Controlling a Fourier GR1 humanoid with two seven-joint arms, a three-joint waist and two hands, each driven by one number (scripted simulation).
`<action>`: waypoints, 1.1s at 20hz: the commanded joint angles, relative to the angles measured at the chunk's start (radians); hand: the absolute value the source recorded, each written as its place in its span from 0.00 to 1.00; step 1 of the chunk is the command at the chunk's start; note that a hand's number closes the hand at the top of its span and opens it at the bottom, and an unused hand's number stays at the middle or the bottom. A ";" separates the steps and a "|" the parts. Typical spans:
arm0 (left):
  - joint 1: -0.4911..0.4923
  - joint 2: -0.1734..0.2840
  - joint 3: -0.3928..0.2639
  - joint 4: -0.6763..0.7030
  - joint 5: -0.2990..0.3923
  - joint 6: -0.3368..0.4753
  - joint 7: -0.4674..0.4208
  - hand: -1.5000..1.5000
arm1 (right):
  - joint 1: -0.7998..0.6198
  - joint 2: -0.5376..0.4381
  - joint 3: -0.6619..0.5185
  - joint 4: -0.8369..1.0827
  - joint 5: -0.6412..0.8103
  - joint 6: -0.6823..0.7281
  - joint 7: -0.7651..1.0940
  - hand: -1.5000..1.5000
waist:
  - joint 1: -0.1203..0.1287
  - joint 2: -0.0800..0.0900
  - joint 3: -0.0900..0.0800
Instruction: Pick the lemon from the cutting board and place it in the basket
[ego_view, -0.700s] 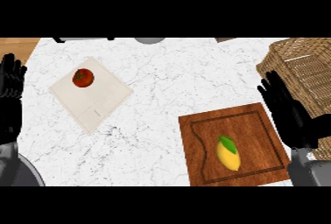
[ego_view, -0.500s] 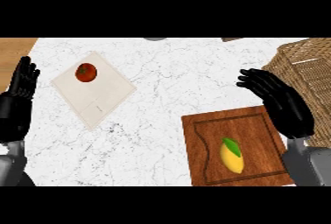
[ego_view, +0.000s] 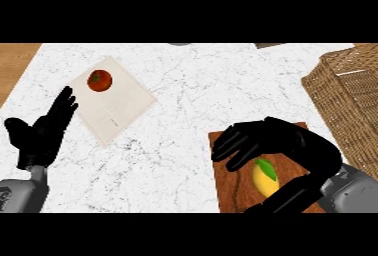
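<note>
**Reach phase: right hand poised over the lemon on the cutting board**

The right hand arches over the wooden cutting board at about 5 o'clock on the marble worktop. Its fingers are curved downward and spread, enclosing nothing. The lemon, with a green leaf, lies on the board just beneath the palm, apparently untouched. The step in hand is judged to be the approach to the grasp. The next move calls for lowering the hand and closing thumb and fingers round the fruit, then lifting it toward the wicker basket at 3 o'clock.

The basket's near wall stands just beside the board's far right corner, so the carry is short but must clear the rim. Open worktop lies from centre to 12 o'clock. The left hand rests open at 9 o'clock, fingers straight, near a pale square mat bearing a tomato at 10 o'clock.
</note>
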 joint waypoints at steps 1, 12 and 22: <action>0.011 0.005 0.019 0.030 0.031 -0.021 0.054 0.50 | 0.130 0.033 0.136 -0.125 0.261 -0.034 -0.173 0.00 | -0.030 -0.009 -0.003; -0.011 0.012 0.034 0.032 0.028 -0.050 0.078 0.50 | -0.091 -0.237 -0.010 -0.354 0.355 0.031 0.438 0.00 | -0.027 -0.016 -0.010; -0.052 0.003 0.049 0.054 0.030 -0.071 0.089 0.50 | -0.386 -0.425 -0.142 -0.190 0.084 0.361 0.727 0.00 | -0.014 -0.008 -0.008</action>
